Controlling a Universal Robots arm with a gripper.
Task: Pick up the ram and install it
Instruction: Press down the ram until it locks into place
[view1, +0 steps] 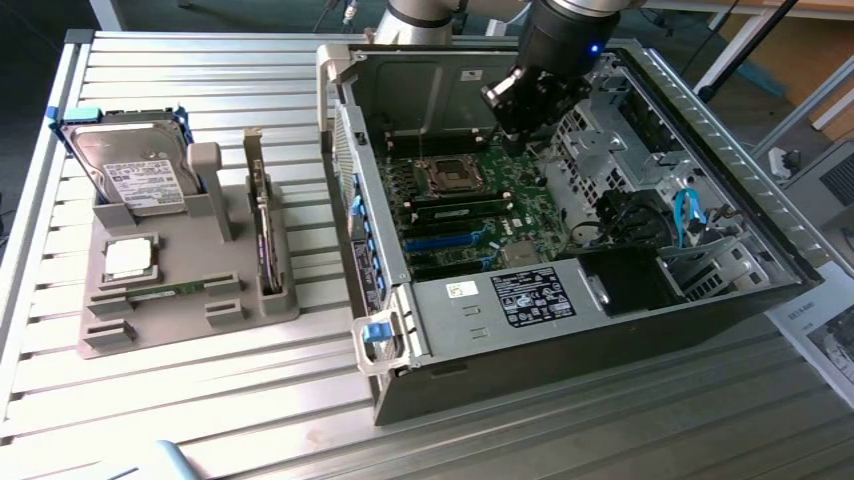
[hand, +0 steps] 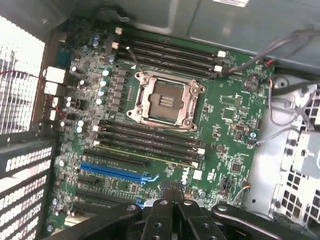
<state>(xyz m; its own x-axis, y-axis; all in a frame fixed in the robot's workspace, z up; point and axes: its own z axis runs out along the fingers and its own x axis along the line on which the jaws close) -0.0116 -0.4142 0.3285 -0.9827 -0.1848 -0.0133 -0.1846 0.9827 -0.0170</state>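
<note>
We are seeing the tool hanging over the motherboard inside the open case, while a ram is lying in the grey holder on the worktop.

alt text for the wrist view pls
Shut gripper hovers over a green motherboard in an open PC case, holding nothing visible. An empty CPU socket sits mid-board between two banks of RAM slots.

White labels on the hard drive and power supply, print too small to read
</note>
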